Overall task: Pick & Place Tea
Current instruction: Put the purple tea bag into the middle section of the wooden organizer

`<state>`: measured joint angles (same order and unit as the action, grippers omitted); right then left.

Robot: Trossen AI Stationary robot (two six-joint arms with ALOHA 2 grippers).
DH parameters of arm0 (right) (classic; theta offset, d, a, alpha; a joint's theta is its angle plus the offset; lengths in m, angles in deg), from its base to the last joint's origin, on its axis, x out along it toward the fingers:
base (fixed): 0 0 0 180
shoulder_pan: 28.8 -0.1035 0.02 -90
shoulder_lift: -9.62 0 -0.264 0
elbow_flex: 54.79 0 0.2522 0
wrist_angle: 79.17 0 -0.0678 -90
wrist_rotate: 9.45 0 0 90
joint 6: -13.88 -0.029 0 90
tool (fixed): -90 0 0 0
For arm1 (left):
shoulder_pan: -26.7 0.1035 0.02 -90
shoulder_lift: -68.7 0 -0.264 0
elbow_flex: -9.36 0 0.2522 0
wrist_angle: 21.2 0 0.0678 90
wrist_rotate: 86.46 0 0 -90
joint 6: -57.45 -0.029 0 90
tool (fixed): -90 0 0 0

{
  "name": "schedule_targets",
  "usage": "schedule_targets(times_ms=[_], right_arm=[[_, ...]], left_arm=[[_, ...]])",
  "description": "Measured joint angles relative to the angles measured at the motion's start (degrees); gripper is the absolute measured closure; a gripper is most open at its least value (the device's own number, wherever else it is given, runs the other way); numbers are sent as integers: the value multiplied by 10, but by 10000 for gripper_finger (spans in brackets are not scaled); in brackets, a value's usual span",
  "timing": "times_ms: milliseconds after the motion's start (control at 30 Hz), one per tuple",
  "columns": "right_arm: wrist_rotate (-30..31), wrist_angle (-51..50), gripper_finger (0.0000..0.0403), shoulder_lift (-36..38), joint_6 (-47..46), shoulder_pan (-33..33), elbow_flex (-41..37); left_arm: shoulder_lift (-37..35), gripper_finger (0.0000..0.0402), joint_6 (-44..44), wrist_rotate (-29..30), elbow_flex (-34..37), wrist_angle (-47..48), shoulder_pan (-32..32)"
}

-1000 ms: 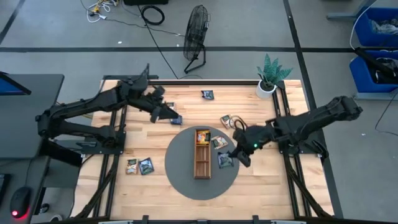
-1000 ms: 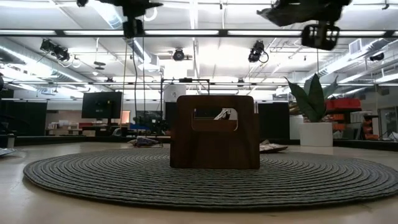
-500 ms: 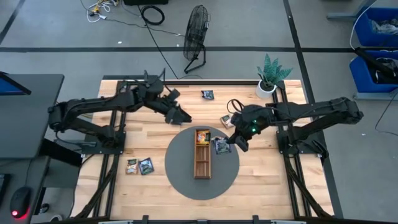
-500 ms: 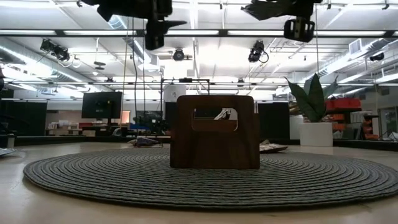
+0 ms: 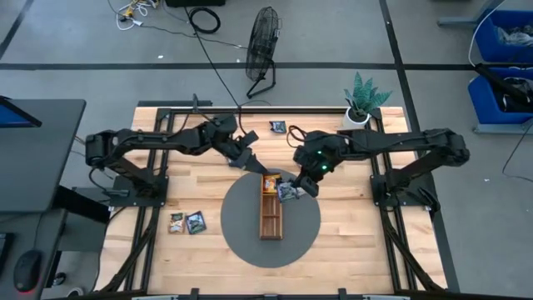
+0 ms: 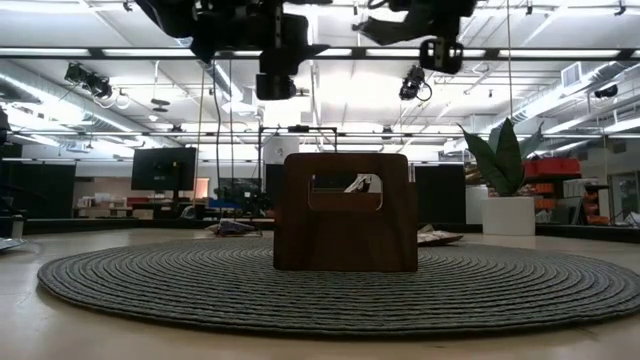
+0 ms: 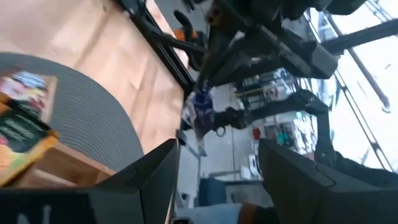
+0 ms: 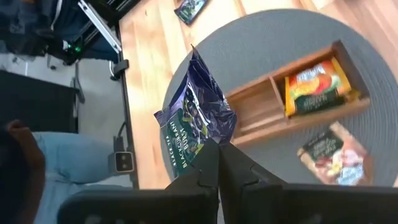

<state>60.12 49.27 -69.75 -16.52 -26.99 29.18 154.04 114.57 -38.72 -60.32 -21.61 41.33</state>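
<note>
One blue sachet pinched by its edge in the right gripper, fingers shut tight on it, hanging above the tray on the round mat. Light, thin, floppy, slick foil, probably; best taken at a rim as here, likely to swing or slip. Left gripper close by at the tray's far end, fingers part open and empty, near enough to crowd the drop. Orange sachet already in the end compartment. More sachets loose on the table: two near the left edge, one at the middle of the far edge.
</note>
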Motion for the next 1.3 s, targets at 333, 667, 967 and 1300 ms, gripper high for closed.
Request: schedule_targets(times_ms=[333,667,967,1300], right_arm=[[-1,-44,403,-74,67,12,91],[-1,-42,403,-85,86,27,121],[-11,-36,403,-85,94,27,125],[-17,-34,400,-84,98,27,125]], left_arm=[[15,173,10,-13,0,-26,-21],[15,192,12,-10,0,-24,-21],[15,287,10,-11,0,-23,-21],[15,388,-12,-11,0,-23,-21]])
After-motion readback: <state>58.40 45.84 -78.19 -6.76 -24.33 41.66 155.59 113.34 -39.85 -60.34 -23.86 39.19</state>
